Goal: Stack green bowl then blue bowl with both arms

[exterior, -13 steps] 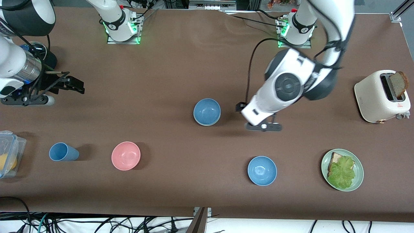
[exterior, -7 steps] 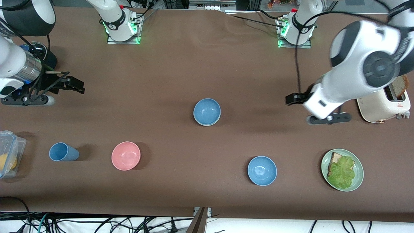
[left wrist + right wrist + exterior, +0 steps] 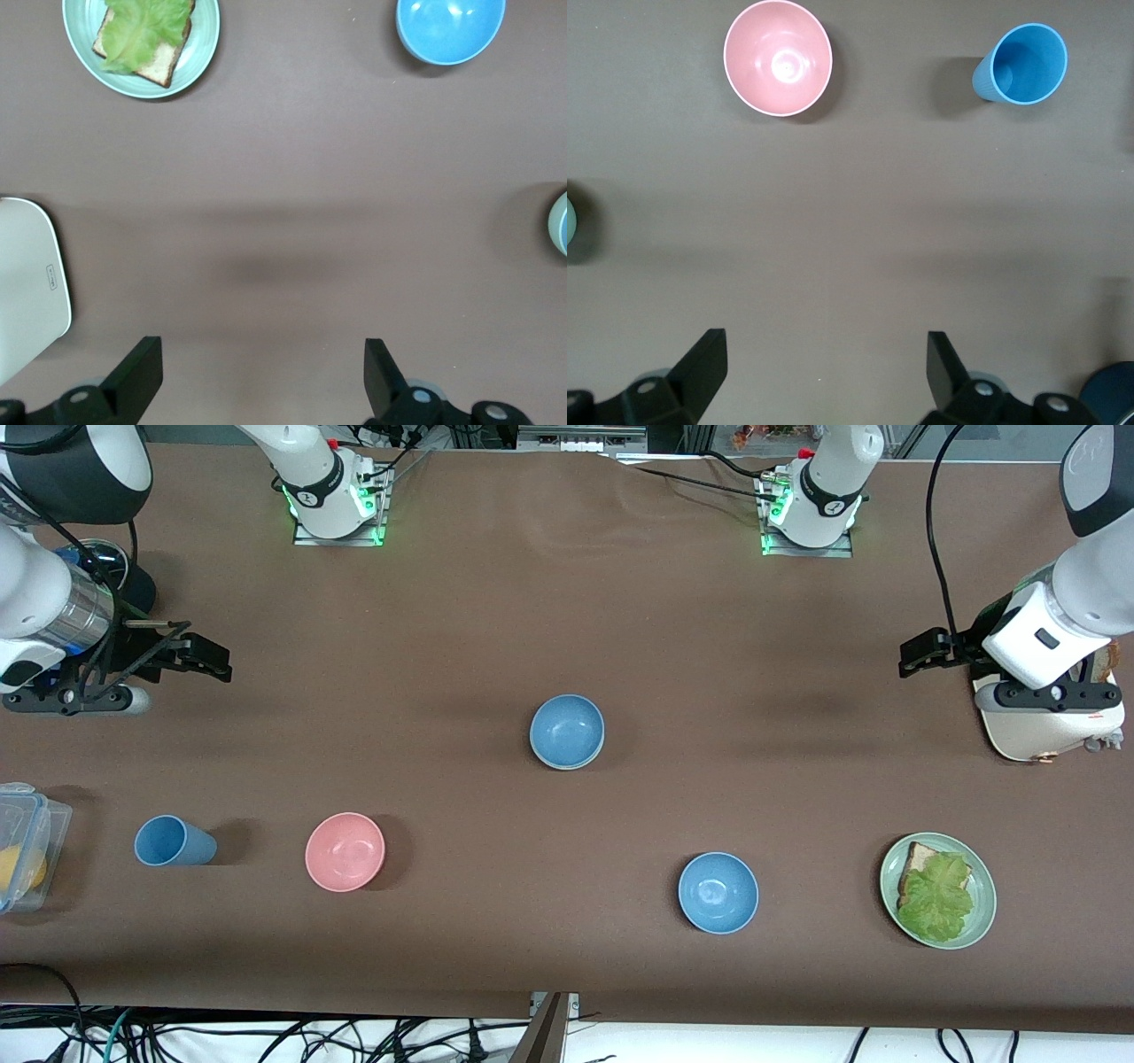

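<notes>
I am watching the left pincer (image 3: 921, 653) hanging wide open and holding nothing, up over the worktop (image 3: 567, 602) beside the cream toaster (image 3: 1045, 731) at the left arm's end. In the left wrist view its two black fingers (image 3: 142, 376) are standing far apart above bare brown surface. The right pincer (image 3: 199, 657) is hovering over the right arm's end of the worktop, spread just as wide and also carrying nothing, and its fingers (image 3: 700, 363) are showing well apart in the right wrist view.

The blue bowl (image 3: 567, 731) is sitting upright at the middle of the worktop, well apart from both pincers. A pale green rim is peeking out along its lower edge, so the green bowl (image 3: 563, 766) is sitting underneath it, with the blue bowl nested inside.

A brighter blue bowl (image 3: 718, 892) is resting nearer to the front camera, toward the left arm's end, and the green plate (image 3: 982, 921) with toast and lettuce is lying beside it. The pink bowl (image 3: 345, 851) and the blue cup (image 3: 168, 841) are standing toward the right arm's end, the cup upright.
</notes>
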`<state>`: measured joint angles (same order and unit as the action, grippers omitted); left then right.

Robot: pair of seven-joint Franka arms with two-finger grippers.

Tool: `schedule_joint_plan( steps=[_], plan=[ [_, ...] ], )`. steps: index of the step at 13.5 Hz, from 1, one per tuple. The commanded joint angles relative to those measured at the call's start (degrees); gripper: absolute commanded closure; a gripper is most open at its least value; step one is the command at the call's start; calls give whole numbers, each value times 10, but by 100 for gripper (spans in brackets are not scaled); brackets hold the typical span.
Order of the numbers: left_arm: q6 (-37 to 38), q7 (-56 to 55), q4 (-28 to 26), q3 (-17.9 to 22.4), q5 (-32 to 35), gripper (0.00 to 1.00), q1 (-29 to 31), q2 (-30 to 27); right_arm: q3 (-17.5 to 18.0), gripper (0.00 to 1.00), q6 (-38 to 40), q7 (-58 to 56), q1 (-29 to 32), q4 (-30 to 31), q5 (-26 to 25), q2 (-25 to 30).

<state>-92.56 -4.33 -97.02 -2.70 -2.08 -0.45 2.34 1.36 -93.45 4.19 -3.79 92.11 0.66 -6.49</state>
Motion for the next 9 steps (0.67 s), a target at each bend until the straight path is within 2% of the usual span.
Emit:
schedule_joint_plan(
  steps=[1, 5, 9],
  plan=[
    [-19, 8, -35, -13, 16, 0, 11, -31, 6, 1, 9, -8, 7, -7, -4, -1],
    [-12, 5, -33, -41, 31, 0, 2, -38, 6, 1, 9, -8, 8, -7, -4, -1],
    [-14, 6, -30, -41, 30, 0, 10, -37, 6, 1, 9, -8, 7, -7, -4, -1]
  ],
)
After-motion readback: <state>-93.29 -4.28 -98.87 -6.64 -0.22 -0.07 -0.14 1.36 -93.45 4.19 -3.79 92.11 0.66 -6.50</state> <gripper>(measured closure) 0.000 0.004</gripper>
